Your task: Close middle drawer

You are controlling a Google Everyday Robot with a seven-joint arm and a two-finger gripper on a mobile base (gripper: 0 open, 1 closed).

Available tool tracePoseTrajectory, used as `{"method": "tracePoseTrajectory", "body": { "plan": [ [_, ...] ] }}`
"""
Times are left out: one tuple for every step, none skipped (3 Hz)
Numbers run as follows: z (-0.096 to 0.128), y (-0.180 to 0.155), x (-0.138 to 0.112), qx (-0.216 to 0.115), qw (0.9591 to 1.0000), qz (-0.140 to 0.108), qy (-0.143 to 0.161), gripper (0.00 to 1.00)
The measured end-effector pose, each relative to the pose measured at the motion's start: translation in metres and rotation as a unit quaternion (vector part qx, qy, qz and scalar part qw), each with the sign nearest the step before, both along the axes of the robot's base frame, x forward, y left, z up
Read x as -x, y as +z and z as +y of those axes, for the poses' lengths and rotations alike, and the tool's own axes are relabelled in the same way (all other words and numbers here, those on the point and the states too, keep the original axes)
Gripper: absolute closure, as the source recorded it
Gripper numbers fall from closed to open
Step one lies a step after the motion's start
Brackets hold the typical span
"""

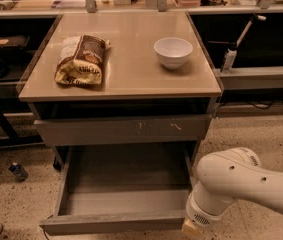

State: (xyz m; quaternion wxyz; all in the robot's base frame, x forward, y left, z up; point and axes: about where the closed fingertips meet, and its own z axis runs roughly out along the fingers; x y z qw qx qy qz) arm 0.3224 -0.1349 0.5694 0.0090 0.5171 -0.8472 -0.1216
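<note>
The middle drawer [121, 204] is pulled far out below the table top, its grey tray interior showing and its plain front [113, 223] near the bottom edge of the camera view. Above it sits a shut grey drawer front with pale scratch marks [156, 127]. My white arm [236, 181] reaches in from the right, and its wrist end [201, 216] is by the right end of the open drawer's front. My gripper's fingertips show just past the wrist, near the bottom edge of the view.
On the table top [126, 79] lie a brown snack bag [81, 59] and a white bowl [173, 51]. A small bottle [18, 171] lies on the floor at left. Dark benches stand on both sides, and a cluttered counter at the back.
</note>
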Motion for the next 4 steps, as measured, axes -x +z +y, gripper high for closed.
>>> {"method": "tracePoseTrajectory", "body": {
  "plan": [
    [0.005, -0.019, 0.007, 0.004, 0.9999, 0.015, 0.005, 1.00],
    [0.018, -0.071, 0.016, 0.005, 0.9994, 0.034, 0.002, 1.00],
    [0.027, -0.112, 0.002, -0.001, 0.9994, 0.023, -0.026, 1.00],
    [0.035, -0.131, -0.013, 0.000, 0.9992, 0.007, -0.038, 1.00]
  ]
}}
